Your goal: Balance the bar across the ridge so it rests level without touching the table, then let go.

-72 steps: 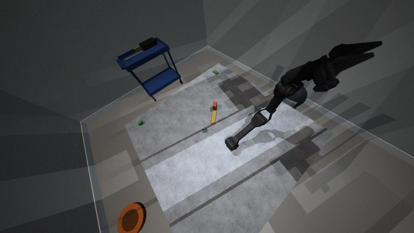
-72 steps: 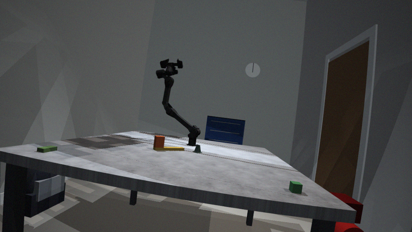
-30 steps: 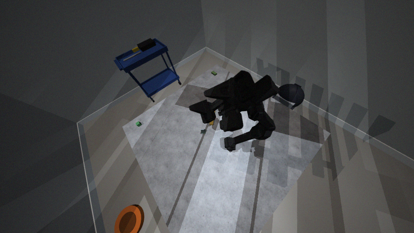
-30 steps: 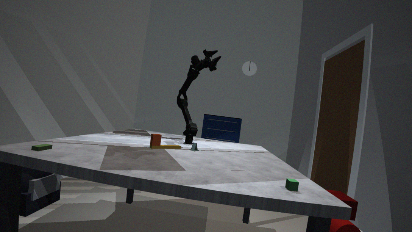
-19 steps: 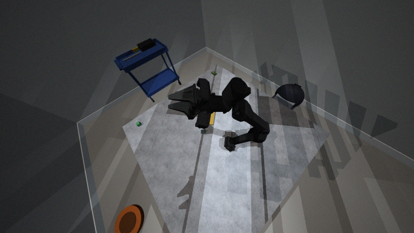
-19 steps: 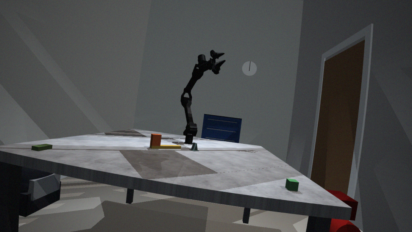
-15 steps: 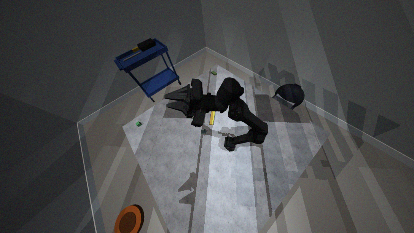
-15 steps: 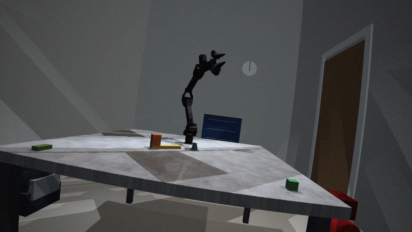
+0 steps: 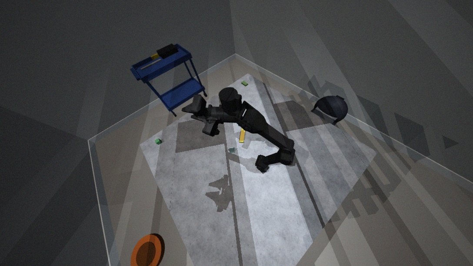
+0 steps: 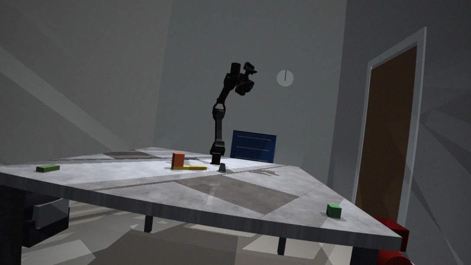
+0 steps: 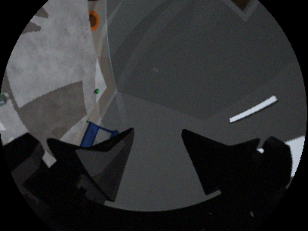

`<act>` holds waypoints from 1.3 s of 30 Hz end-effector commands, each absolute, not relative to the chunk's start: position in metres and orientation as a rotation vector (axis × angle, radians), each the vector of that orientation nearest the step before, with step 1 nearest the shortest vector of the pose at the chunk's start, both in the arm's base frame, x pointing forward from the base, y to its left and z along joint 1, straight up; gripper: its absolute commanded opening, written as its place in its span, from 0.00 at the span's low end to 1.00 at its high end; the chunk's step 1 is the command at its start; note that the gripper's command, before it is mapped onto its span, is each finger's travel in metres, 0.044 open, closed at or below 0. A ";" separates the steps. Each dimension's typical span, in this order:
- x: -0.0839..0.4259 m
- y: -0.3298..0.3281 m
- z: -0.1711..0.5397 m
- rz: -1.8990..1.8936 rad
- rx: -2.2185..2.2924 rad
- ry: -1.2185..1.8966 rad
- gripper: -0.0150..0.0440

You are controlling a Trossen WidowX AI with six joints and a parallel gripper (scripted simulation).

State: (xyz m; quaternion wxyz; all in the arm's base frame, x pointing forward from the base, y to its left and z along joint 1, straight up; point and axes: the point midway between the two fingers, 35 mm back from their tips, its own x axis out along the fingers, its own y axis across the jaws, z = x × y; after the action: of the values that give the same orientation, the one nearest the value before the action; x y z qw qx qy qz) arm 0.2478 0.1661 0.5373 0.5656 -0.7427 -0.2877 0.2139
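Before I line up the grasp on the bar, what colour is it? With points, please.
The bar (image 9: 242, 135) (image 10: 195, 167) is yellow; the top view shows it best.

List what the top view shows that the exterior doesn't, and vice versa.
Only top: orange disc, blue cart's two trays.
Only exterior: orange block, round clock, brown door, red object.
Both: yellow bar, ridge, green cube, light green block, open gripper.
Can't match: top's dark curved object.
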 end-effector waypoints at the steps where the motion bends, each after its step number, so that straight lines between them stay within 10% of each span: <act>1: 0.268 0.157 0.516 0.535 -1.770 -0.564 0.79; 39: 0.352 -0.039 0.241 1.321 -1.926 0.609 0.79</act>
State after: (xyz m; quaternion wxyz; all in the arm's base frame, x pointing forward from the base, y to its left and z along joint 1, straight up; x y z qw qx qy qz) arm 0.3584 -0.0257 0.2563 0.3723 -0.7606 0.2160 0.4861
